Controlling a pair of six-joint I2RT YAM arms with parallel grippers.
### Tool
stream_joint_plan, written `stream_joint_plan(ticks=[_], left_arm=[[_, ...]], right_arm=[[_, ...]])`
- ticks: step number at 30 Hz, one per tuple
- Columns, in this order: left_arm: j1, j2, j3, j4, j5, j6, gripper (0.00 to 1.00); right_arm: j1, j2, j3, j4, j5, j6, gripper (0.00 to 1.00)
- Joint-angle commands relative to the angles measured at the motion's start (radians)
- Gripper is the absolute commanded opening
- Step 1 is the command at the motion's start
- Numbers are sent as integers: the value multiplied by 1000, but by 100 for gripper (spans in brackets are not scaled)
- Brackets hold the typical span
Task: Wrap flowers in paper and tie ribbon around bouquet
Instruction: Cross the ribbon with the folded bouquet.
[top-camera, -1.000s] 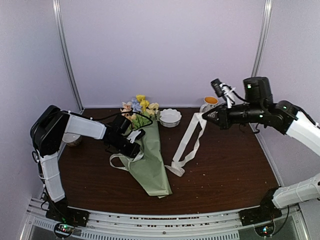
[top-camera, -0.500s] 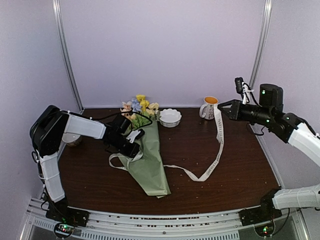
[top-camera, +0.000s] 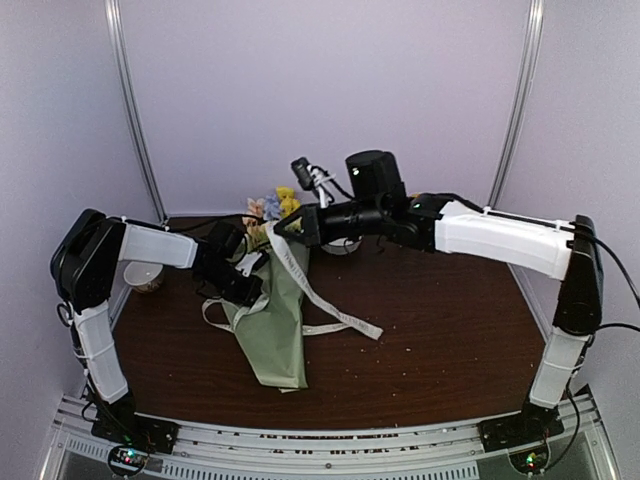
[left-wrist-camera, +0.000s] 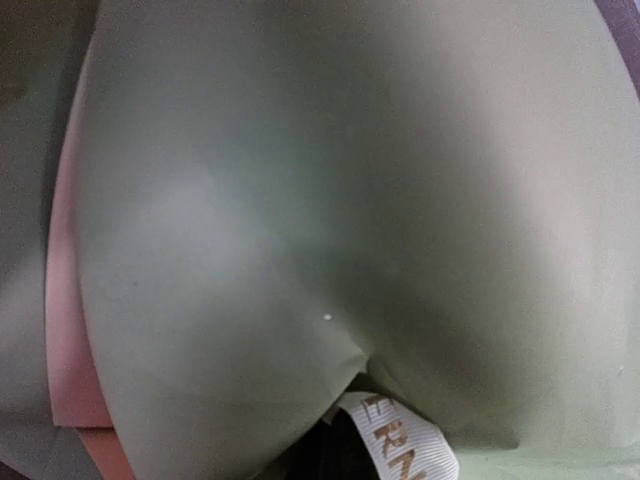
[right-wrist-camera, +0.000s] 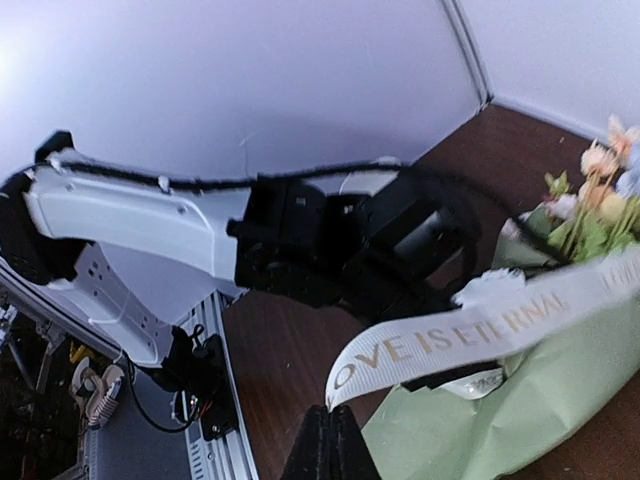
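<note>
The bouquet (top-camera: 272, 325) lies on the dark table as a sage-green paper (left-wrist-camera: 300, 200) cone. Its flowers (top-camera: 274, 205) point at the back wall. My left gripper (top-camera: 250, 286) is pressed against the cone's left side and shut on the ribbon (left-wrist-camera: 405, 450). A peach edge (left-wrist-camera: 68, 340) of the paper shows in the left wrist view. My right gripper (top-camera: 277, 229) hovers over the cone's upper part, shut on the ribbon's end (right-wrist-camera: 345, 385). From there the cream ribbon (top-camera: 320, 295) drapes across the cone onto the table at the right. The flowers (right-wrist-camera: 592, 195) show in the right wrist view.
A small white bowl (top-camera: 146, 277) stands at the far left behind the left arm. The right arm (top-camera: 480, 232) stretches across the back of the table and hides what stands behind it. The metal rail (top-camera: 300, 442) runs along the near edge.
The right arm has swung from the far right across to the left, carrying the ribbon end over the bouquet. The cone and left gripper have shifted slightly left.
</note>
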Motion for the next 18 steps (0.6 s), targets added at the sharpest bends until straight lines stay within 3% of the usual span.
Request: stream_joint_plan(ticks=[1, 9, 13, 18], left_arm=[[10, -51, -37, 87, 67, -35, 0], [24, -165, -114, 209, 130, -88, 0], [27, -228, -145, 182, 98, -92, 0], [31, -312, -191, 172, 63, -104, 0]], right_arm=[[51, 131, 68, -10, -19, 33, 0], [34, 435, 319, -254, 29, 91, 0], [-12, 507, 328, -176, -32, 231, 0], [-40, 568, 367, -154, -5, 277, 0]])
